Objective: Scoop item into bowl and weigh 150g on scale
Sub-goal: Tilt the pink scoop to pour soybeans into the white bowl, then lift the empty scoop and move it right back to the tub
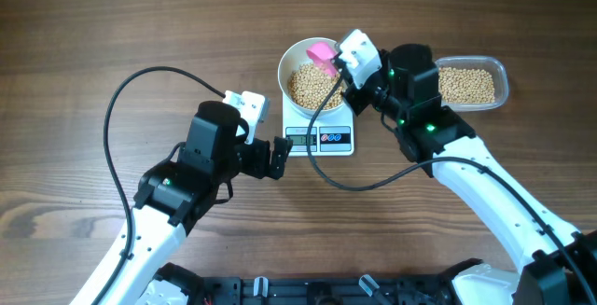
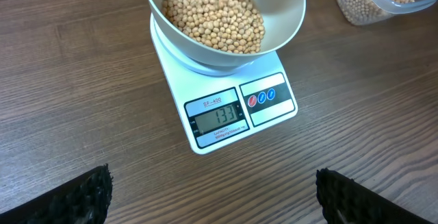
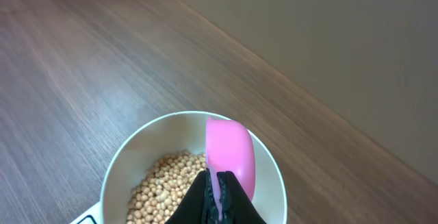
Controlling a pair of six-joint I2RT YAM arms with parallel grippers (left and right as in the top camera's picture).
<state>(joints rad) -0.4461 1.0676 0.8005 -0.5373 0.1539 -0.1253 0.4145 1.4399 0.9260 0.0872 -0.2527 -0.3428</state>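
Observation:
The white bowl (image 1: 312, 86) sits on the small white scale (image 1: 322, 139) and holds a heap of tan beans (image 2: 213, 13). The scale's display (image 2: 217, 116) reads 133. My right gripper (image 3: 217, 190) is shut on the handle of a pink scoop (image 3: 231, 154), which is turned on its side over the bowl's right half (image 3: 274, 176). In the overhead view the pink scoop (image 1: 322, 55) hangs above the bowl's far rim. My left gripper (image 2: 212, 193) is open just to the left of the scale, well above the wood, holding nothing.
A clear plastic tub (image 1: 469, 84) with more beans stands to the right of the scale, behind the right arm. Black cables (image 1: 121, 109) loop over the wooden table on the left and in front of the scale.

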